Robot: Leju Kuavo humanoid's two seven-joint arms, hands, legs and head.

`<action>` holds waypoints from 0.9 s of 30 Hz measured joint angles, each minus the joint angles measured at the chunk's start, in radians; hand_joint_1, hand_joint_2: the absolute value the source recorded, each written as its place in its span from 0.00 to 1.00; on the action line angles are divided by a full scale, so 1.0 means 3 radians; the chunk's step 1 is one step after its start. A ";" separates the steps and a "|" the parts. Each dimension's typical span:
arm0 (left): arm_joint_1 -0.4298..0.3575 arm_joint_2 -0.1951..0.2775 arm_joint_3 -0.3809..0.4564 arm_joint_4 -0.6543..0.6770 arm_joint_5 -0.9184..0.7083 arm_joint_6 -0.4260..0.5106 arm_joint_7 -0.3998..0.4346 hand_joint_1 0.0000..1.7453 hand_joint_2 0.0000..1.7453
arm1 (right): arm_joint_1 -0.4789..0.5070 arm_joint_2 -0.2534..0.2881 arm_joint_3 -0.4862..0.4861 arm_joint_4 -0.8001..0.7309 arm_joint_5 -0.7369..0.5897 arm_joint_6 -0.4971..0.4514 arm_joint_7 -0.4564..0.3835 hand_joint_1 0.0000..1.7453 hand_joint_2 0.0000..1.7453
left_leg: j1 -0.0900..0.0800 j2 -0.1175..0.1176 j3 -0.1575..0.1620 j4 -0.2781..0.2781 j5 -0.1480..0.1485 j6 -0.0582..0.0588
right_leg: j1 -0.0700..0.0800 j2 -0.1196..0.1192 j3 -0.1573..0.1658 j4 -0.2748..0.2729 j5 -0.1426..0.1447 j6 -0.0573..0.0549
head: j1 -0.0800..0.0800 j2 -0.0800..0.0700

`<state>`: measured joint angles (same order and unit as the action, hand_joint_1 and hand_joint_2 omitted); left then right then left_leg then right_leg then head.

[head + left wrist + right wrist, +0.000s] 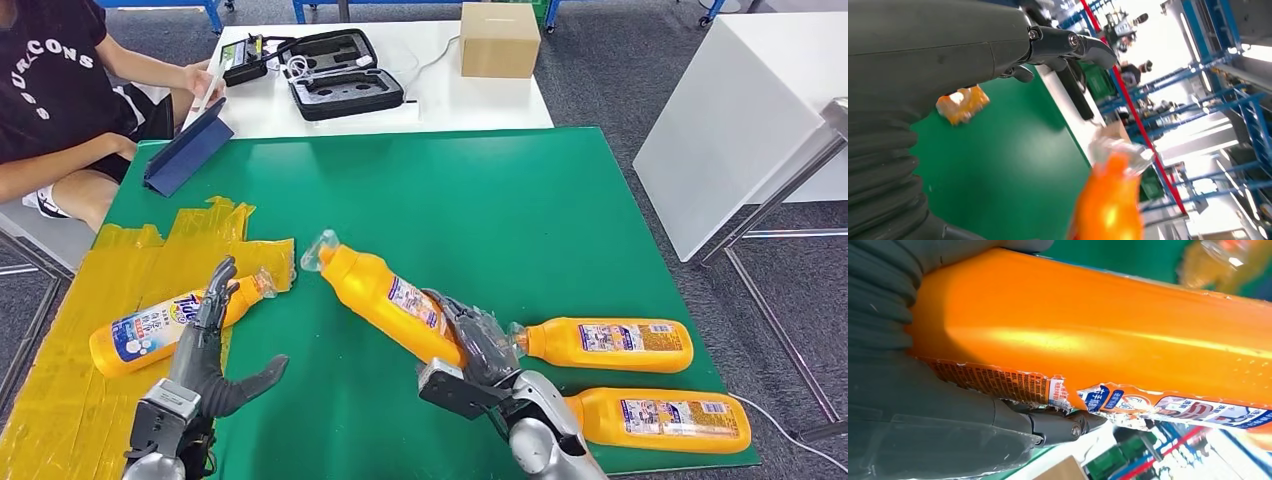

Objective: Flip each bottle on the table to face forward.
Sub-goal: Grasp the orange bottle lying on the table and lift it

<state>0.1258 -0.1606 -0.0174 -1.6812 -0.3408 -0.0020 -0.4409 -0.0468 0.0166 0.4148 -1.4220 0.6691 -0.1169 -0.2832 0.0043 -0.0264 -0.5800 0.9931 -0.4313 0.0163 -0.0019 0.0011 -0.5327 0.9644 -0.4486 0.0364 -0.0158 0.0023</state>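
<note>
Bottles of orange plastic lie across the green desk (520, 200), four of them, each long and flattened with a clear cap and a printed label. My right hand (478, 345) grips the middle bottle (385, 295) around its lower body; that bottle slants across the mat with its clear cap toward the far left. In my right wrist view its glossy side (1088, 325) runs smooth and bright, the shrink-wrap label torn ragged at the edge, and my dark fingers (1068, 422) press against that label.

My left hand (215, 350) holds nothing, fingers apart, thumb stretched out to the side, poised above the cap end of the left bottle (165, 325). That one lies on crinkled yellow tape (140, 260) stuck over the mat, its blue and white label up.

Two more bottles lie on their sides at my right, parallel, labels up: the far right bottle (610, 343) and the near right bottle (660, 420), which lies close to the desk's near edge.

Beyond the green mat sit a cardboard box (499, 40) and an open black foam-lined case (345, 75); a blue tablet cover (188, 150) stands on the mat's far left corner, beside a seated person (60, 90).
</note>
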 joint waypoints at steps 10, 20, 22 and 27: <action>0.0011 -0.0010 -0.0120 0.0053 0.0825 -0.0655 0.0119 0.00 1.00 | 0.0042 0.0340 -0.0290 -0.0110 -0.0373 -0.0045 -0.0306 1.00 1.00 | 0.0000 0.0000 -0.0003 0.0000 0.0000 0.0000 | 0.0000 0.0000 -0.0003 0.0000 0.0000 0.0000 | -0.0001 0.0000; -0.0031 0.0000 -0.0171 0.0351 0.1605 -0.1108 0.0223 0.00 1.00 | 0.0017 0.0534 -0.0302 -0.0072 -0.0388 -0.0110 -0.0459 1.00 1.00 | 0.0000 -0.0001 -0.0004 0.0000 0.0000 0.0000 | 0.0000 0.0000 -0.0003 0.0000 0.0000 0.0000 | 0.0000 0.0000; -0.0037 0.0004 -0.0173 0.0376 0.1630 -0.1111 0.0235 0.00 1.00 | 0.0016 0.0546 -0.0301 -0.0066 -0.0386 -0.0110 -0.0463 1.00 1.00 | 0.0000 -0.0001 -0.0004 0.0000 0.0000 0.0000 | 0.0000 0.0000 -0.0003 0.0000 0.0000 0.0000 | 0.0000 0.0000; -0.0091 0.0016 -0.0174 0.0436 0.1824 -0.1143 0.0318 0.00 1.00 | 0.0008 0.0577 -0.0225 -0.0025 -0.0261 -0.0156 -0.0492 1.00 1.00 | 0.0000 -0.0001 -0.0005 0.0000 0.0000 0.0000 | 0.0000 0.0000 -0.0003 0.0000 0.0000 0.0000 | 0.0000 0.0000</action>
<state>0.0984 -0.1557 -0.0694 -1.5503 0.2063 -0.3450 -0.3455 -0.0443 0.1898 0.3472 -1.4296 0.5910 -0.1639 -0.4309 0.0043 -0.0268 -0.5815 0.9931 -0.4313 0.0163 -0.0019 0.0010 -0.5337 0.9644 -0.4486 0.0364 -0.0157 0.0023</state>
